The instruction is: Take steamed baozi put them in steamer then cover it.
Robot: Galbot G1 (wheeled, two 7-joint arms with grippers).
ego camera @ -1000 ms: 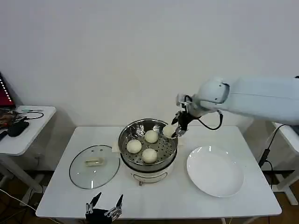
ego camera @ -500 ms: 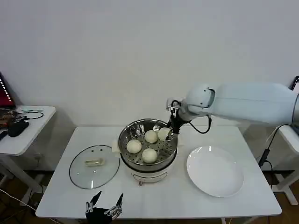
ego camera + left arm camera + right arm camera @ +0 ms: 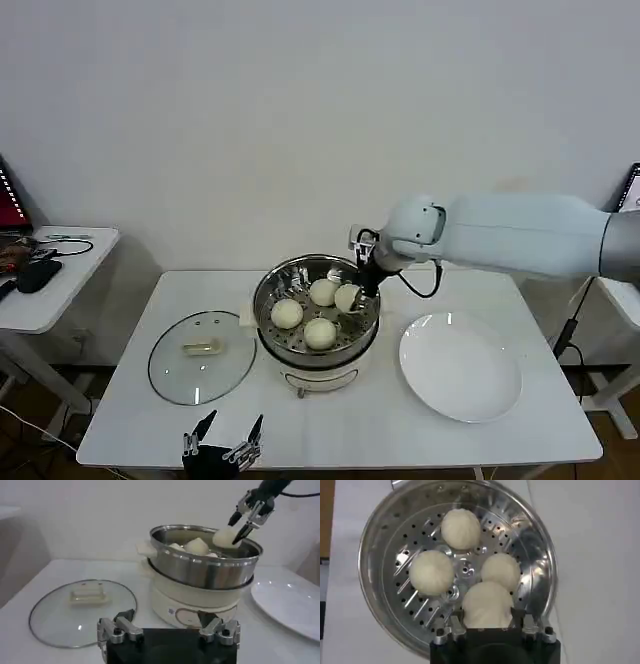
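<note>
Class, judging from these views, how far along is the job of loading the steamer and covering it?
Done: three steamed baozi lie in the steamer and the plate is bare. In hand: the right gripper holds the fourth baozi over the basket. Left: release it, then fit the cover, lying on the table beside the left gripper.

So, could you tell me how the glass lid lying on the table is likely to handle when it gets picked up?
The cover is clear glass with a metal rim, so probably rigid, fairly heavy and breakable. It lies flat on the table and its surface looks slick, so its raised bar handle is likely the only secure grip.
</note>
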